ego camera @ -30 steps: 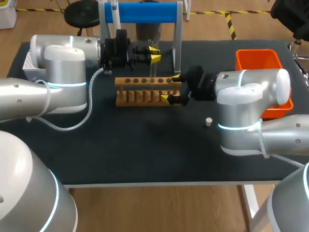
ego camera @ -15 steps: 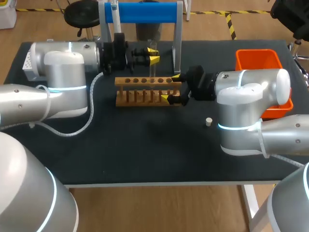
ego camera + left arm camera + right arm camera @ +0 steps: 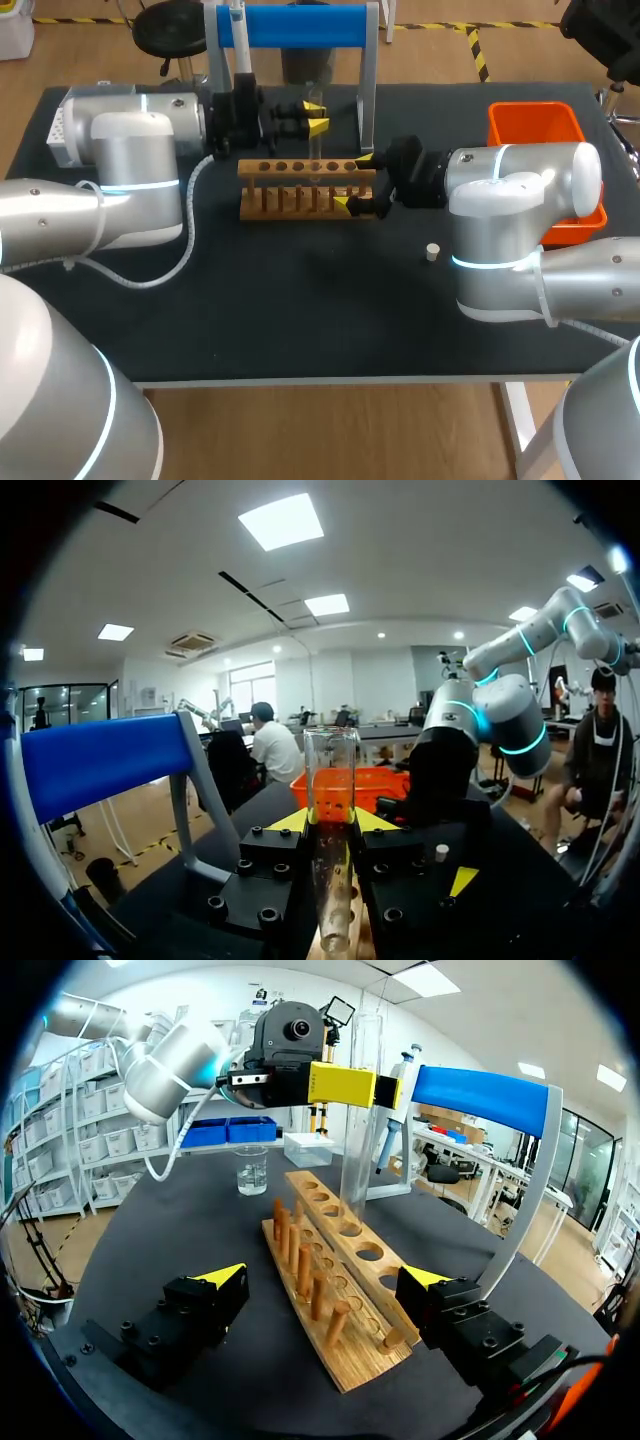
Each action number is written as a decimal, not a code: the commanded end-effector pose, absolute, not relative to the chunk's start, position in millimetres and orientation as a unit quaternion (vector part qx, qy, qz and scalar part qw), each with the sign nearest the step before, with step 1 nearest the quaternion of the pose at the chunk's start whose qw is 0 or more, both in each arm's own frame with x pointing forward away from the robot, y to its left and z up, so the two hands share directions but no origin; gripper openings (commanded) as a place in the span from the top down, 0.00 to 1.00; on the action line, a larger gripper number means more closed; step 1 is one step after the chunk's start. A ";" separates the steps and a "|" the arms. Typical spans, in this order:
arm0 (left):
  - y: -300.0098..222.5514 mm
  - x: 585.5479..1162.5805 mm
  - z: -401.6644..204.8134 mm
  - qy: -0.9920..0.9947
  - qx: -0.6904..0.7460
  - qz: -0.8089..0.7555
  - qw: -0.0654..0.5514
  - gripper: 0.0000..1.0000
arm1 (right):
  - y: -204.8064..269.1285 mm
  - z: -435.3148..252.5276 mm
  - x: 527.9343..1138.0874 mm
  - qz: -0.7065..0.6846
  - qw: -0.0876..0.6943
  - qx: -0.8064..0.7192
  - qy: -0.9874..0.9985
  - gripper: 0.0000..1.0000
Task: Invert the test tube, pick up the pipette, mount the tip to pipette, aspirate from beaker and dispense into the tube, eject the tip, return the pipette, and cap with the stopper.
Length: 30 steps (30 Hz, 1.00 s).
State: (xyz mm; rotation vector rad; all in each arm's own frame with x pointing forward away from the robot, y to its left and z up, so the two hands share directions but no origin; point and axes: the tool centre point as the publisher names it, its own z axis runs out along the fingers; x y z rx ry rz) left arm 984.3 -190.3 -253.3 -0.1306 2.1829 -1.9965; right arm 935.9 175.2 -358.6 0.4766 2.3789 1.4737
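The test tube (image 3: 331,770) is clear glass and stands upright, mouth up, gripped by the left claw (image 3: 331,822). Its lower end reaches a hole of the wooden rack (image 3: 330,1290). The small pale stopper (image 3: 432,252) sits alone on the bench (image 3: 300,320). The glass beaker (image 3: 252,1174) stands beyond the rack. The pipette (image 3: 395,1100) hangs on the blue stand (image 3: 480,1095).

The left arm (image 3: 130,165) is drawing back a little toward its own side, and its elbow is swinging outward. The left gripper (image 3: 318,113), closed on the test tube (image 3: 330,780), is shifting slightly along with it above the wooden rack (image 3: 290,200).
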 end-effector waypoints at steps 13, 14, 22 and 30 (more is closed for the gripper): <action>-189.8 983.1 -260.4 0.729 -0.055 -0.675 0.100 1.00 | 176.5 -359.6 935.1 0.513 0.153 0.167 0.828 0.00; -189.9 983.0 -260.7 0.729 -0.055 -0.674 0.100 1.00 | 176.5 -359.6 935.1 0.513 0.153 0.167 0.828 0.00; -189.2 982.6 -262.4 0.731 -0.060 -0.672 0.103 1.00 | 176.5 -359.6 935.1 0.513 0.153 0.167 0.828 0.00; -187.8 982.1 -263.4 0.738 -0.063 -0.664 0.102 1.00 | 176.5 -359.6 935.1 0.513 0.153 0.167 0.828 0.00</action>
